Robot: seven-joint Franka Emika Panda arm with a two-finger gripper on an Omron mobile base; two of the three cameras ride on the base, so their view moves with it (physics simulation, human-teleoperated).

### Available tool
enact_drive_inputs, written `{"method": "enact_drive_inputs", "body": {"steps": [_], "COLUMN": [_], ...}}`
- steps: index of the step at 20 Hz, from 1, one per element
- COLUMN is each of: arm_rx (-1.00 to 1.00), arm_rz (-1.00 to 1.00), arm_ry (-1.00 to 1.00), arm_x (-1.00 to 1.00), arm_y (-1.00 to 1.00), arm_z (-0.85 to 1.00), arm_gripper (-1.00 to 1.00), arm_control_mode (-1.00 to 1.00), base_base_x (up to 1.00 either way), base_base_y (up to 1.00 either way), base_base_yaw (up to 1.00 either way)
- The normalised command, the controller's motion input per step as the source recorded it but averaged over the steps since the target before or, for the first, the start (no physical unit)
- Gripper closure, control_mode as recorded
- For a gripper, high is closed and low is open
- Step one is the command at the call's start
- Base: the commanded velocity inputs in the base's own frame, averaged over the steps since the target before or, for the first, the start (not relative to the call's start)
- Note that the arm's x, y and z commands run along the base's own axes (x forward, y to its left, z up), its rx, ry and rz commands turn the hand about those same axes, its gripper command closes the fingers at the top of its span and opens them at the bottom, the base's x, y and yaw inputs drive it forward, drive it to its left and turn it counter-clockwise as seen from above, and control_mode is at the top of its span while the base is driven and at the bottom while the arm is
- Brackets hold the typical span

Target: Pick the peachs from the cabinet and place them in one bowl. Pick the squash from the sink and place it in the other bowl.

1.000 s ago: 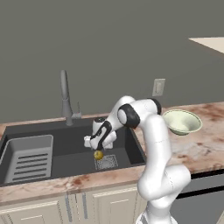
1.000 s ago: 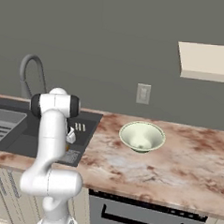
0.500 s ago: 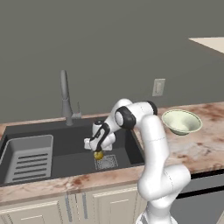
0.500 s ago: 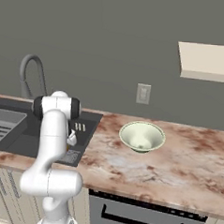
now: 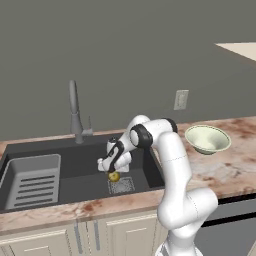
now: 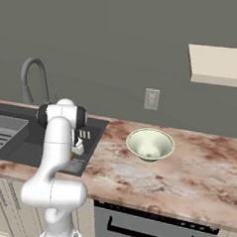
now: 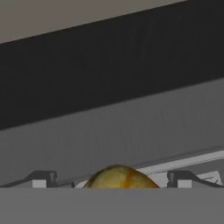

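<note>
One relation mattering most here: small yellow-orange rounded squash (image 5: 114, 176) lying directly under the white two-finger hand (image 5: 111, 170), low in the dark grey rectangular sink (image 5: 60, 155) just beside the square drain grate (image 5: 121, 185). Reaching steeply down from the bench edge, with the hand hovering right over the squash. In the hand view, showing the squash (image 7: 118, 176) centred between the two dark fingertips (image 7: 40, 179), one on each side, tips spread apart with a gap left at either flank, so standing open rather than pinching, though touching or not cannot be told. Long axis of the squash impossible to read, only its rounded top showing. Judging the coming step as closing on the squash. Sitting well apart to the right on the mottled reddish-brown bench (image 6: 197, 165), the pale cream shallow bowl (image 6: 149, 144).
</note>
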Motion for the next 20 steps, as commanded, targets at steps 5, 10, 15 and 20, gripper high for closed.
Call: {"method": "enact_drive_inputs", "body": {"steps": [5,10,15,20], "arm_rx": [0.00,0.00,0.00,0.00], "arm_rz": [0.00,0.00,0.00,0.00], "arm_ry": [0.00,-0.02,-0.01,0.00], "arm_x": [0.00,-0.14,-0.18,0.00], "arm_y": [0.00,0.04,0.21,0.05], "arm_z": [0.00,0.02,0.04,0.00], "arm_gripper": [-1.00,-1.00,-1.00,-1.00], "arm_control_mode": [-1.00,-1.00,-1.00,-1.00], "base_base_x": [0.00,0.00,0.00,0.00], "base_base_y": [0.00,0.00,0.00,0.00], "base_base_yaw": [0.00,0.00,0.00,0.00]}}
